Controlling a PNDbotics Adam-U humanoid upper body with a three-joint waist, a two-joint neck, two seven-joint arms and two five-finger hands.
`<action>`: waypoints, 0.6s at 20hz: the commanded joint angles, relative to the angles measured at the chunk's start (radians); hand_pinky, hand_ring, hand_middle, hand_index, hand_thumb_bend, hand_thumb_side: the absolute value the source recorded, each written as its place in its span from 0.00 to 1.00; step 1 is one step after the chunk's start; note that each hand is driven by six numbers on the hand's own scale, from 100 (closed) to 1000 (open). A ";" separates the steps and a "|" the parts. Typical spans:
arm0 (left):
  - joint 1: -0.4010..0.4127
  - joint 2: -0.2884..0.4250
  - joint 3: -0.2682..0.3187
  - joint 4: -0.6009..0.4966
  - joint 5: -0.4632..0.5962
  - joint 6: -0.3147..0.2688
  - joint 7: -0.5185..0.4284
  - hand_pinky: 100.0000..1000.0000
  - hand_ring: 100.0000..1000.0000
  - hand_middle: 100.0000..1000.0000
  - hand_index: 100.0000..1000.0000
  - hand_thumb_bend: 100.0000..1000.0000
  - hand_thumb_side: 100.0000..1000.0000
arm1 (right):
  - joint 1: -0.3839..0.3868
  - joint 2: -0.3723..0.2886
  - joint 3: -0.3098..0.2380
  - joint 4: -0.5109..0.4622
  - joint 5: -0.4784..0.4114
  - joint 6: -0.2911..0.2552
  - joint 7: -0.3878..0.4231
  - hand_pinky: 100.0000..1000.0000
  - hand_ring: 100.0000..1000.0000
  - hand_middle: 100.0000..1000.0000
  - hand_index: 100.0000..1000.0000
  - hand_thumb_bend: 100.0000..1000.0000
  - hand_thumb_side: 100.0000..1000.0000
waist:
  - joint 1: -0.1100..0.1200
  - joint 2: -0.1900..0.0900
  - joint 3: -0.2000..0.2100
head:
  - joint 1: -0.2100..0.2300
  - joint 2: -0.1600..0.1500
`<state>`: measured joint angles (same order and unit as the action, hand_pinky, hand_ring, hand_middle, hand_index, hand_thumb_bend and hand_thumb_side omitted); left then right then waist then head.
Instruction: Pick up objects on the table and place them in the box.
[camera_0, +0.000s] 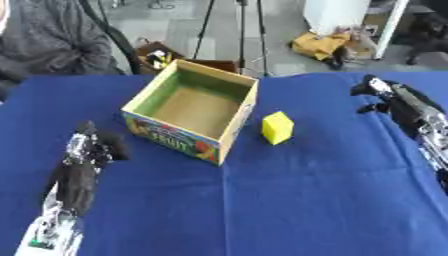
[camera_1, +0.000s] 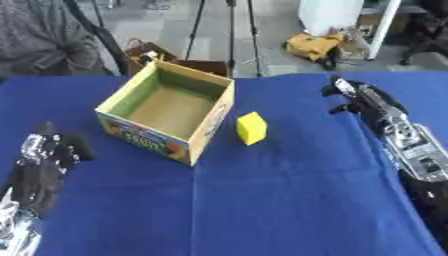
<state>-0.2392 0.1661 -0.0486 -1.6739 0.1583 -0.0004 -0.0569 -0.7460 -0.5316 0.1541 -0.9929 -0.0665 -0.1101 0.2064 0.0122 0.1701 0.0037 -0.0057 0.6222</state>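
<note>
An open cardboard box (camera_0: 238, 118) with a green inner wall and a printed fruit label stands on the blue table, left of centre; it looks empty inside. A yellow block (camera_0: 277, 127) stands on the cloth just right of the box. My left hand (camera_0: 94, 145) hovers above the table to the left of the box, fingers relaxed, holding nothing. My right hand (camera_1: 357, 98) hovers at the right side, well to the right of the block and a little farther back, fingers loosely spread and empty.
The blue tablecloth (camera_0: 289, 200) covers the whole table. A person in grey sits at the far left edge (camera_0: 44, 40). Tripod legs (camera_0: 241, 30) and a yellow bag (camera_0: 319, 45) stand on the floor beyond the table.
</note>
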 joint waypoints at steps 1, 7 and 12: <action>-0.025 0.002 -0.014 -0.015 0.006 -0.001 -0.013 0.62 0.50 0.45 0.59 0.11 1.00 | -0.042 -0.020 0.007 0.026 0.050 -0.029 0.019 0.66 0.98 0.75 0.73 0.00 0.83 | 0.002 -0.007 0.018 | -0.012 -0.023; -0.051 -0.012 -0.046 -0.018 0.010 0.004 -0.045 0.62 0.50 0.45 0.59 0.11 1.00 | -0.095 -0.032 0.038 0.088 0.144 -0.075 0.015 0.68 1.00 0.81 0.79 0.00 0.76 | 0.003 0.004 0.094 | -0.061 -0.044; -0.055 -0.016 -0.054 -0.018 0.011 0.005 -0.054 0.62 0.50 0.45 0.59 0.11 1.00 | -0.117 -0.024 0.065 0.071 0.230 -0.106 0.013 0.70 1.00 0.84 0.82 0.00 0.67 | 0.005 0.007 0.107 | -0.069 -0.047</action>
<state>-0.2781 0.1480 -0.0980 -1.6741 0.1664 0.0065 -0.1064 -0.8381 -0.5323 0.2173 -0.9032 0.1388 -0.2047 0.2198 0.0170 0.1910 0.1103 -0.0710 0.5867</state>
